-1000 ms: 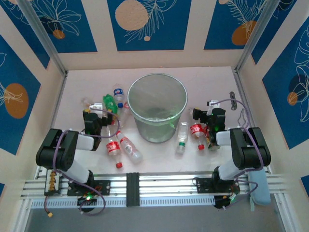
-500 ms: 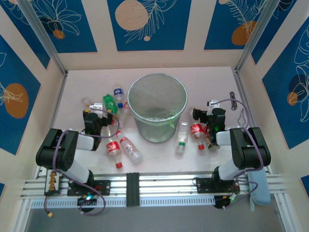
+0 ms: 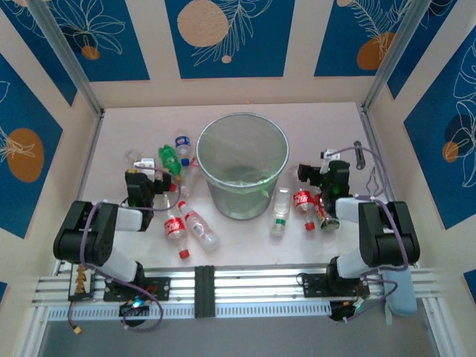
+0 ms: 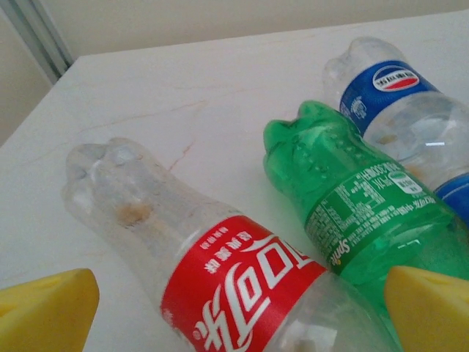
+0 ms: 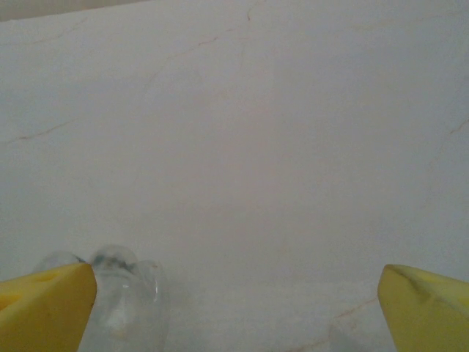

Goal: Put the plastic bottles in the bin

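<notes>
The wire-mesh bin (image 3: 239, 199) stands mid-table. My left gripper (image 3: 147, 180) (image 4: 242, 312) is open, its yellow fingertips (image 4: 47, 308) on either side of a lying red-labelled bottle (image 4: 220, 279). A green bottle (image 4: 359, 205) (image 3: 169, 156) and a blue-labelled bottle (image 4: 399, 103) lie just beyond it. Two more bottles (image 3: 186, 225) lie nearer the front. My right gripper (image 3: 316, 175) (image 5: 238, 312) is open over bare table, with a clear bottle base (image 5: 117, 293) beside its left fingertip. Right of the bin lie a green-capped clear bottle (image 3: 280, 208) and a red-labelled bottle (image 3: 303, 200).
Side walls close in the table on the left and right, and metal posts stand at the back corners. A cable and a small dark part (image 3: 358, 154) lie near the right wall. A bottle's red cap (image 3: 183, 253) rests near the front rail.
My right arm has shifted slightly, its gripper moving a little away from the front. The left gripper has edged slightly left. The bottles lie where they were.
</notes>
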Available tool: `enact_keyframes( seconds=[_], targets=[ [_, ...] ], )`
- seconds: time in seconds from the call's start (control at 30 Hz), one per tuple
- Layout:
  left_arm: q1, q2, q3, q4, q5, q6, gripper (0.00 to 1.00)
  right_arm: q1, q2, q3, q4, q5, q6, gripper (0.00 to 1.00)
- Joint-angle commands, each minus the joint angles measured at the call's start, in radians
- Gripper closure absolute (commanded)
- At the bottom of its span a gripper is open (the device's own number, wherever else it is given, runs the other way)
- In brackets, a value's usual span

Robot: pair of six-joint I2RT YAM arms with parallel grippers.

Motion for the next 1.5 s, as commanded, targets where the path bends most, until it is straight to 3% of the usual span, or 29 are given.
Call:
enact_keyframes(
  seconds=[0.0, 0.1, 0.17, 0.23, 0.33, 0.37, 0.5, 0.7, 1.0, 1.47],
  targets=[
    [0.017, -0.135, 0.038, -0.139, -0.105, -0.053, 0.0, -0.018, -0.115, 0.158, -0.336, -0.022, 0.036, 0.01],
    [0.017, -0.292, 0.109, -0.358, -0.181, -0.08, 0.0, -0.018, -0.182, 0.275, -0.613, -0.003, 0.059, 0.01],
    [0.018, -0.387, 0.201, -0.611, -0.246, -0.132, 0.0, -0.019, -0.203, 0.366, -0.825, 0.011, 0.083, 0.01],
    [0.024, -0.451, 0.325, -0.868, -0.232, -0.213, 0.0, -0.017, -0.21, 0.447, -1.019, -0.008, 0.111, 0.01],
    [0.026, -0.463, 0.546, -1.216, -0.016, -0.28, 0.0, -0.008, -0.191, 0.548, -1.279, -0.016, 0.189, 0.02],
    [0.024, -0.446, 0.625, -1.307, 0.102, -0.292, 0.01, -0.005, -0.178, 0.572, -1.352, -0.025, 0.21, 0.05],
    [0.015, -0.388, 0.848, -1.512, 0.416, -0.358, 0.04, 0.004, -0.133, 0.613, -1.531, -0.038, 0.218, 0.15],
    [-0.086, -0.336, 1.043, -1.58, 0.611, -0.423, 0.1, 0.0, -0.069, 0.553, -1.539, -0.074, 0.23, 0.16],
    [-0.291, -0.232, 1.049, -1.52, 0.572, -0.44, 0.14, -0.03, -0.004, 0.509, -1.49, -0.077, 0.244, 0.24],
    [-0.312, -0.192, 0.969, -1.456, 0.568, -0.456, 0.21, -0.065, 0.088, 0.504, -1.46, -0.071, 0.265, 0.23]
  ],
)
